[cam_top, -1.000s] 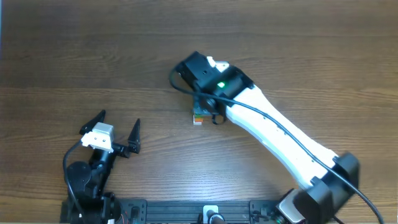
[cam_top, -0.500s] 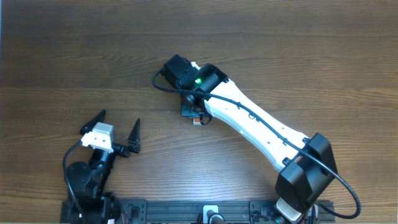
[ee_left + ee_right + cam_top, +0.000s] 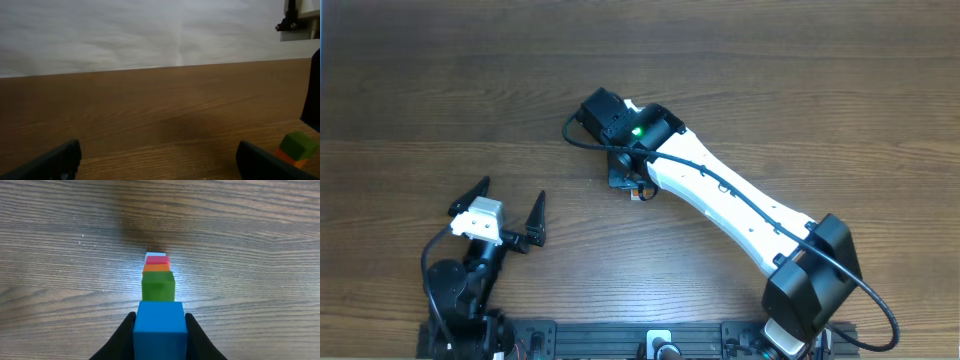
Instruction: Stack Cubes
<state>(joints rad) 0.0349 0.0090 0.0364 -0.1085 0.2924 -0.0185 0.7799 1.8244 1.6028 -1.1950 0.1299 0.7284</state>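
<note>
My right gripper [image 3: 160, 336] is shut on a blue cube [image 3: 160, 330]. Below it stands a stack of cubes: green [image 3: 158, 287] on top, then orange [image 3: 157, 268], red [image 3: 157, 259] and a white edge [image 3: 152, 254]. Whether the blue cube touches the green one I cannot tell. In the top view the right gripper [image 3: 627, 178] hangs over the table's middle, and the stack [image 3: 637, 193] peeks out beneath it. My left gripper [image 3: 510, 212] sits open near the front left, with nothing in it. The left wrist view catches the green cube [image 3: 298, 144] on the orange cube [image 3: 287, 156].
The cubes stand on a brown wooden table [image 3: 800, 90], with bare wood all around them. The right arm's white link [image 3: 730, 205] slants from the front right toward the middle. A white wall [image 3: 150, 30] rises behind the table's far edge.
The right arm swung left with the blue cube, bringing its gripper over the stack. In the last half second it barely moved. The left arm stayed still.
</note>
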